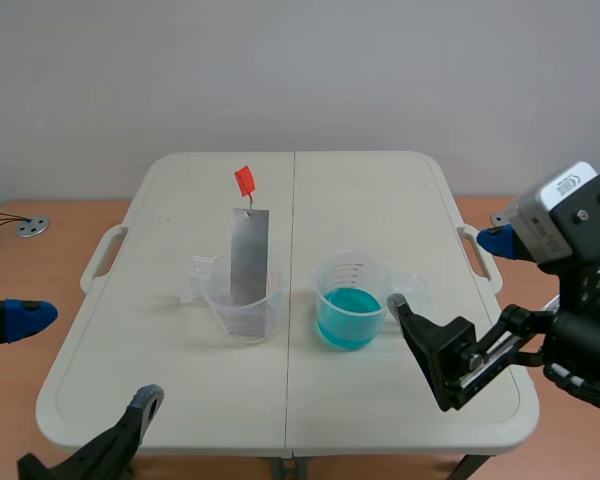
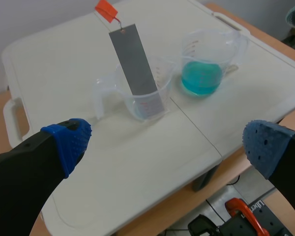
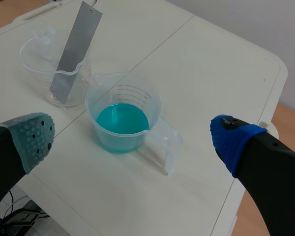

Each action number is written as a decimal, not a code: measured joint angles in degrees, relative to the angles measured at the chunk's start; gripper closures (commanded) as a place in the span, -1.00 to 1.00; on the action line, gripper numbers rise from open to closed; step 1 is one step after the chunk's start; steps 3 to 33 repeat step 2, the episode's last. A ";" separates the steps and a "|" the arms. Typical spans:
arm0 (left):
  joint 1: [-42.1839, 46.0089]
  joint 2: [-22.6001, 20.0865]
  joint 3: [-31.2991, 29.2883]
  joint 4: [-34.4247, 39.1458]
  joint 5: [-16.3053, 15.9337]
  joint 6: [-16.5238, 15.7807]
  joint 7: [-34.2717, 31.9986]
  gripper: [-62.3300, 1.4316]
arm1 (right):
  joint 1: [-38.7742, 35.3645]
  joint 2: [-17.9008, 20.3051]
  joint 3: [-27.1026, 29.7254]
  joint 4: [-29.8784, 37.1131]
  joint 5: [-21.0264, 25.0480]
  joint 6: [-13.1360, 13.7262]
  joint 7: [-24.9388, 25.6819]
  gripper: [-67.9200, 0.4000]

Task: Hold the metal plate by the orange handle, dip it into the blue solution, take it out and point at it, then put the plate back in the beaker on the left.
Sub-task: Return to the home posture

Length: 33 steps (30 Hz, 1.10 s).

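Left arm is raised at the near left corner of the desk (image 1: 380, 200), its left end effector (image 2: 166, 142) released, fingers spread wide and nothing between them; one blue-padded finger lies out past the desk's left edge and the other past its near edge. Right arm comes in at the desk's right side, raised somewhat above the surface, with the right end effector (image 3: 132, 138) likewise released, fingers well apart and holding nothing; one pad is grey-green, the other blue. The metal plate (image 1: 249, 258) stands in the left beaker (image 1: 220, 300), lower end inside against the wall, the greater part rising clear above the rim at a slight lean. The orange handle (image 1: 244, 181) is at the plate's top end, joined by a short wire hook, untouched by either end effector. The left beaker is clear plastic with its grip turned toward the left arm's side; whether it holds any liquid cannot be told. The right beaker (image 1: 380, 275), also clear with printed graduations, holds the blue solution (image 1: 348, 318) in its lower part, and its grip is turned toward the right arm. The two beakers stand near each other but apart, one on each side of the desk's centre seam (image 1: 294, 200). In the right wrist view the right beaker lies directly ahead of the end effector, with the left beaker and plate beyond it, so the blue beaker stands between that end effector and the plate
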 measured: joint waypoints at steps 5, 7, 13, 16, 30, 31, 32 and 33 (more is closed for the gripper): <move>0.02 0.00 0.00 -0.02 0.02 0.00 2.05 -1.00 | 0.00 0.00 0.00 0.00 -0.02 0.00 0.00 -0.95; 0.02 0.00 0.00 -0.02 0.02 0.00 2.05 -1.00 | 0.00 0.00 0.00 0.00 -0.02 0.00 0.00 -0.95; 0.02 0.00 0.00 -0.02 0.02 0.00 2.05 -1.00 | 0.00 0.00 0.00 0.00 -0.02 0.00 0.00 -0.95; 0.02 0.00 0.00 -0.02 0.02 0.00 2.05 -1.00 | 0.00 0.00 0.00 0.00 -0.02 0.00 0.00 -0.95; 0.02 0.00 0.00 -0.02 0.02 0.00 2.05 -1.00 | 0.00 0.00 0.00 0.00 -0.02 0.00 0.00 -0.95; 0.02 0.00 0.00 -0.02 0.02 0.00 2.05 -1.00 | 0.00 0.00 0.00 0.00 -0.02 0.00 0.00 -0.95; 0.02 0.00 0.00 -0.02 0.02 0.00 2.05 -1.00 | 0.00 0.00 0.00 0.00 -0.02 0.00 0.00 -0.95; 0.02 0.00 0.00 -0.02 0.02 0.00 2.05 -1.00 | 0.00 0.00 0.00 0.00 -0.02 0.00 0.00 -0.95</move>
